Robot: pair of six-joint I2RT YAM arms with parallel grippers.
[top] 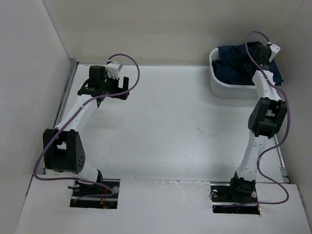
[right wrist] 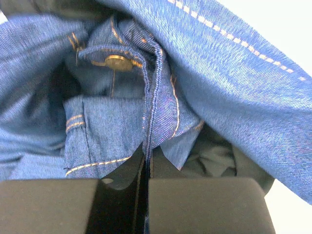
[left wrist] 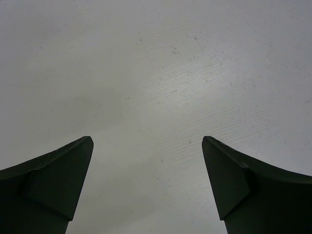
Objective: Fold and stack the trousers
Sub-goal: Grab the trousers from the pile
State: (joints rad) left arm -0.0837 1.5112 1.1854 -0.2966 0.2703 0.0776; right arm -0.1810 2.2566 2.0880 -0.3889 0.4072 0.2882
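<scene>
The trousers (top: 232,66) are dark blue jeans bunched in a white basket (top: 219,87) at the far right of the table. In the right wrist view the denim (right wrist: 229,73) fills the frame, with tan stitching and the metal waist button (right wrist: 117,61) showing. My right gripper (right wrist: 147,158) reaches into the basket and is shut on a fold of the jeans by the fly seam. My left gripper (left wrist: 146,146) is open and empty over the bare white table at the far left; it also shows in the top view (top: 106,87).
White walls close the table at the back and on both sides. A metal rail (top: 63,100) runs along the left edge. The basket stands against the far right corner. Purple cables loop off both arms.
</scene>
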